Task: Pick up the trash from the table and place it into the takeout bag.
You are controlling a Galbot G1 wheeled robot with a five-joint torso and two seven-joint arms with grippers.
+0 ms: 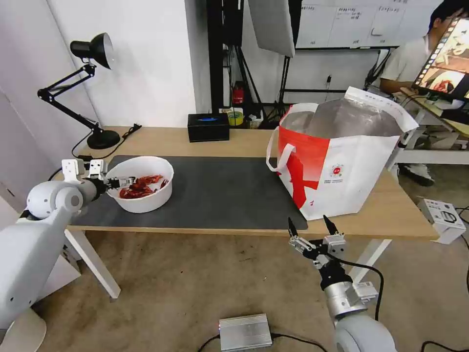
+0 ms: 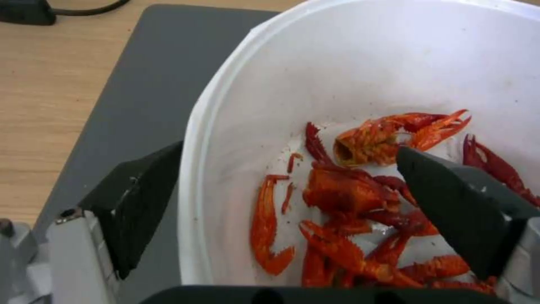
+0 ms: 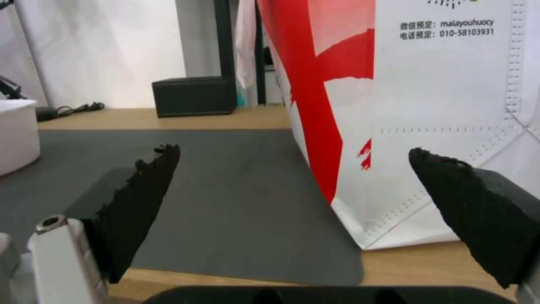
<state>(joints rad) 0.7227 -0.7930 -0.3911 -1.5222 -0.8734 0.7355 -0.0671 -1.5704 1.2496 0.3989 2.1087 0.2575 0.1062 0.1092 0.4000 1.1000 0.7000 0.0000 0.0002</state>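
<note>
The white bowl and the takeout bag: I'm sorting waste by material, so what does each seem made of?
The white bowl looks like thin, smooth plastic or coated paper: a slightly glossy, faintly translucent wall with a rolled rim. The takeout bag looks like non-woven fabric: matte white, stitched seams, with crinkled silver foil lining inside its mouth.

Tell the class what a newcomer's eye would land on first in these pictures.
First, the takeout bag, big, white and red, standing open at the table's right end. Next, the white bowl of red crayfish shells on the grey mat at left, the left gripper straddling its rim.
</note>
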